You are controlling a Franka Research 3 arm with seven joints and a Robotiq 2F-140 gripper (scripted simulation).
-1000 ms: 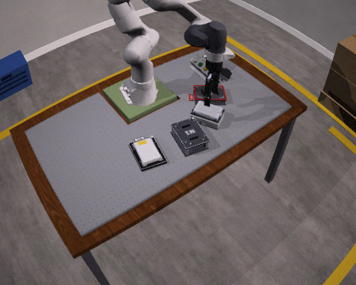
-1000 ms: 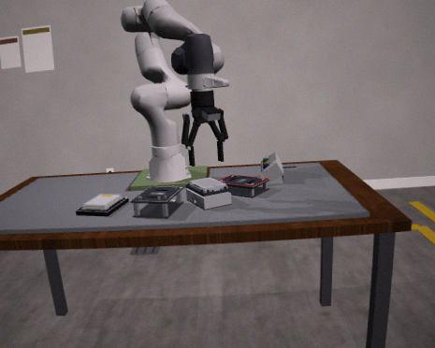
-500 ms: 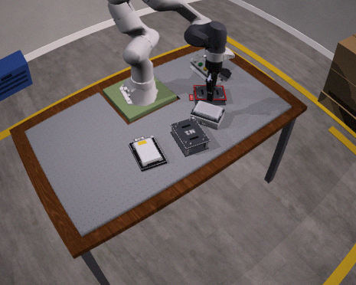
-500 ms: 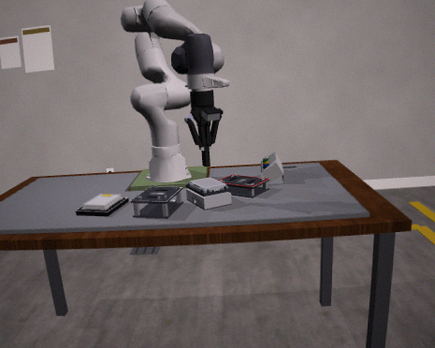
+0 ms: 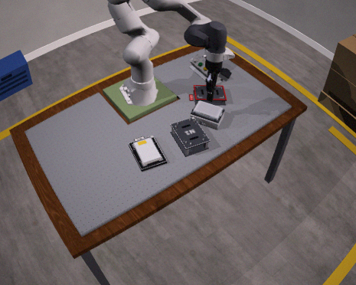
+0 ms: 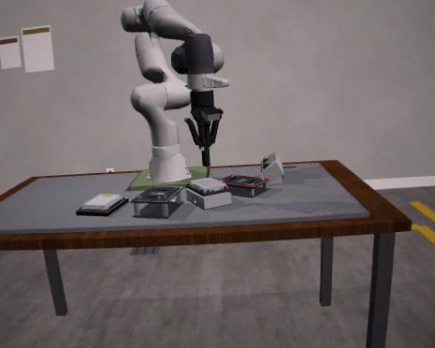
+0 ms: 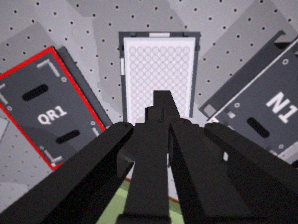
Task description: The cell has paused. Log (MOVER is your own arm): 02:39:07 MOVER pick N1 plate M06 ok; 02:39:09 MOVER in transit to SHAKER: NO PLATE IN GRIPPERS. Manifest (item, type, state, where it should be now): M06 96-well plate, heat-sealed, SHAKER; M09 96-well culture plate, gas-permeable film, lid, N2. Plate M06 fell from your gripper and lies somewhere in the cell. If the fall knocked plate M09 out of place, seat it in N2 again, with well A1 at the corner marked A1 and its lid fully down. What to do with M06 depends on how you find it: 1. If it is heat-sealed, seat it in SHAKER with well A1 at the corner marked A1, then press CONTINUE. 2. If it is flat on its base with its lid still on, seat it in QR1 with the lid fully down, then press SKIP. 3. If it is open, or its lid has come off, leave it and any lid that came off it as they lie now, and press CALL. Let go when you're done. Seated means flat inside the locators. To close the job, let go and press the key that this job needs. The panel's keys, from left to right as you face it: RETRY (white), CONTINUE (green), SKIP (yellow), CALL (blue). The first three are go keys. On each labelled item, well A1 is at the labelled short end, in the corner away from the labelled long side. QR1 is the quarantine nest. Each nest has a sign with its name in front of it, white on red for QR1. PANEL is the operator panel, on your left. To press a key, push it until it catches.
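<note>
My gripper [image 5: 210, 99] [image 6: 206, 164] [image 7: 161, 103] is shut and empty, pointing down above the table. A pale plate with a grid of round wells [image 5: 208, 109] [image 6: 209, 184] [image 7: 160, 65] lies flat on a white box-shaped device with a dark top frame [image 5: 210, 122] [image 6: 214, 200], seemingly the SHAKER. My fingers hide its near end in the wrist view. A white-topped plate with a yellow mark [image 5: 149, 152] [image 6: 102, 202] lies flat in a low black nest [image 5: 154, 167] [image 6: 89, 213], probably M09 in N2. The panel [image 5: 195, 68] [image 6: 275, 169] stands behind QR1; its green and yellow keys show.
The raised QR1 nest with a red rim [image 5: 209, 93] [image 6: 244, 181] [image 7: 30, 110] holds no plate. The raised N1 nest [image 5: 188, 139] [image 6: 158, 190] [image 7: 259, 103] holds none either. My arm's green base [image 5: 122, 109] [image 6: 139, 181] lies at the table's back.
</note>
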